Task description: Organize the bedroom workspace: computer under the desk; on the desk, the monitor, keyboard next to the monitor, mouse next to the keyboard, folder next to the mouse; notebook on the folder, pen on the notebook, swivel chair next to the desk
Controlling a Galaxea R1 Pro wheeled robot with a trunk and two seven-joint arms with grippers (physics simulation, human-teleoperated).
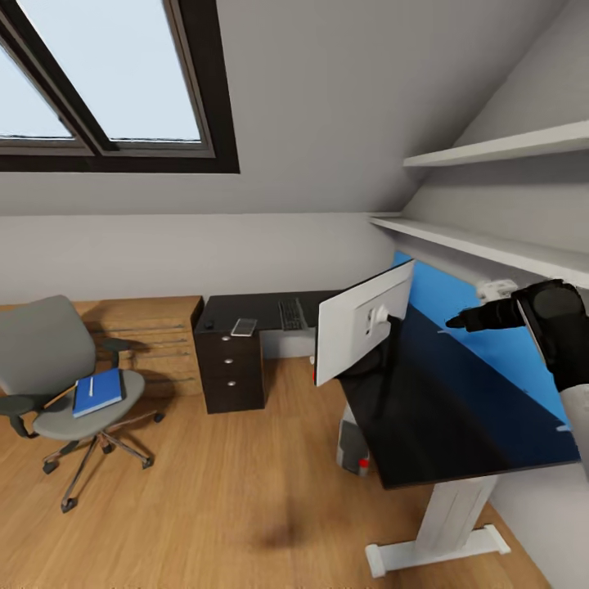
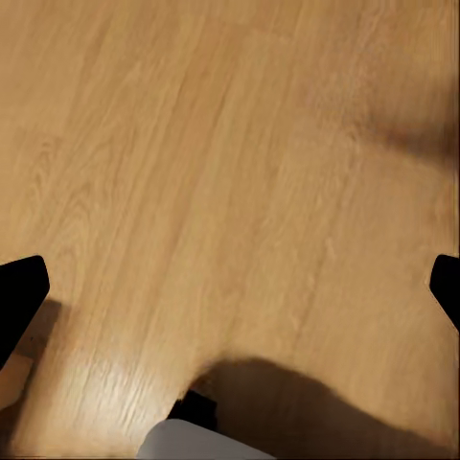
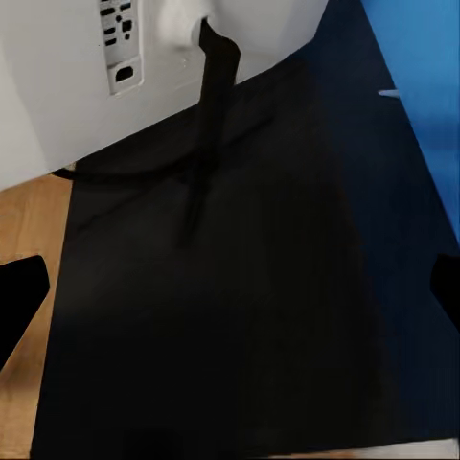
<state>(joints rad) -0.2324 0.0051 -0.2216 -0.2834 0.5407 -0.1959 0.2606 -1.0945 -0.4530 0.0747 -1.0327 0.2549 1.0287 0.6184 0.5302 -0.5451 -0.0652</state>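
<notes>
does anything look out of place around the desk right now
Yes. The monitor stands on the desk with its white back facing the room. The blue folder lies on the swivel chair seat rather than on the desk.

The left gripper [image 2: 230,287] hung over light wood floor [image 2: 211,163], fingertips [image 2: 19,297] set wide apart; a dark shadow [image 2: 307,402] lay beneath.

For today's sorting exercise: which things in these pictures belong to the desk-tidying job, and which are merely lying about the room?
Belongs to the job:
desk
monitor
keyboard
swivel chair
blue folder
white pen
computer

Just there:
wooden dresser
wall shelves
skylights
pale flat item on the drawer unit, too small to identify
</notes>
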